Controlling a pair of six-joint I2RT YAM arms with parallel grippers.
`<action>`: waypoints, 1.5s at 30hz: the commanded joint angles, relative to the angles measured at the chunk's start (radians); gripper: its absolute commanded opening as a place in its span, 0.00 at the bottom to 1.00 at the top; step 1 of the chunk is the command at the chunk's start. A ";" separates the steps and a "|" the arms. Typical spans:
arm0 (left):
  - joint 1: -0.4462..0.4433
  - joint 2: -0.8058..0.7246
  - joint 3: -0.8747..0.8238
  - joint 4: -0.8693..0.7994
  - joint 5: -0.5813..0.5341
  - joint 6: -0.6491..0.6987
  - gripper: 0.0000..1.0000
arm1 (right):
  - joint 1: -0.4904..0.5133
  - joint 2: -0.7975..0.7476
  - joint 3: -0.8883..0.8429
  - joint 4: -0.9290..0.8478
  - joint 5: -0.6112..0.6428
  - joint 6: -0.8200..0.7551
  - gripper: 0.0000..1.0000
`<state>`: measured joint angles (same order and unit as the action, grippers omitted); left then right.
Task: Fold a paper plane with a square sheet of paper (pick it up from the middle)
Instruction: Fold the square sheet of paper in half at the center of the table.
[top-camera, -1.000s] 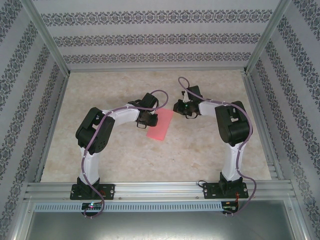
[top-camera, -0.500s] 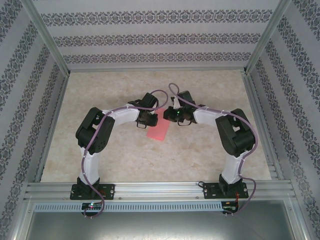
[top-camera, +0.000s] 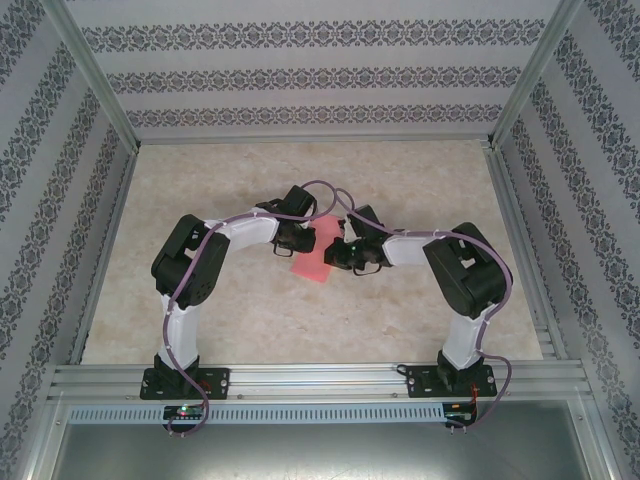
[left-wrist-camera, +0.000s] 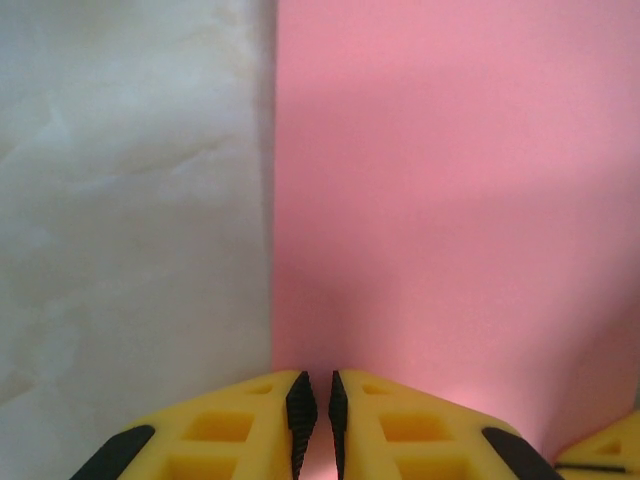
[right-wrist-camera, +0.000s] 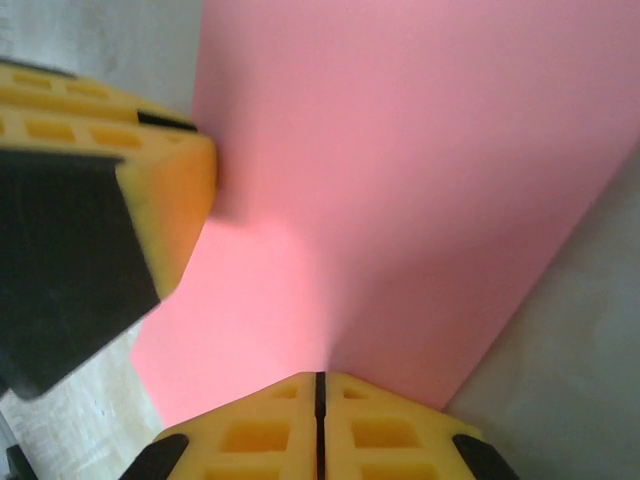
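1. Paper first: pink sheet (top-camera: 312, 262), plain and unmarked. It sits between the two grippers, with the pale marbled table (top-camera: 250, 310) showing beyond it on every side.
2. Left gripper (top-camera: 296, 243) is at the sheet's left edge. In the left wrist view its yellow fingers (left-wrist-camera: 230, 430) are drawn in to a thin slit. The sheet's straight edge runs down to that slit and pink shows inside it, but the fingers are not pinched on the sheet.
3. Right gripper (top-camera: 336, 260) is at the sheet's right side, opposite the left one. In the right wrist view its fingers (right-wrist-camera: 400, 430) are pressed together with no gap. The sheet lies flat beneath the tips, so they are shut over the sheet, not holding it.
4. Across the sheet the two grippers are near each other but not touching.
5. Whether the sheet's middle rests on the table or is lifted cannot be told.
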<state>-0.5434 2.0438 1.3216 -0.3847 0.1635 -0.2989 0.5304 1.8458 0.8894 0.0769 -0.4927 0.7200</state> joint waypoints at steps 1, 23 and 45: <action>0.006 0.160 -0.095 -0.178 -0.056 -0.006 0.22 | 0.038 -0.024 -0.053 -0.046 0.012 0.010 0.09; 0.007 0.151 -0.105 -0.158 -0.013 -0.005 0.22 | 0.016 -0.240 -0.167 -0.018 0.055 0.100 0.14; 0.007 0.135 -0.127 -0.143 0.012 -0.006 0.22 | -0.098 -0.016 0.044 -0.002 0.082 0.133 0.35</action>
<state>-0.5411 2.0338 1.2980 -0.3527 0.1837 -0.2989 0.4400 1.8042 0.8997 0.0864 -0.4267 0.8654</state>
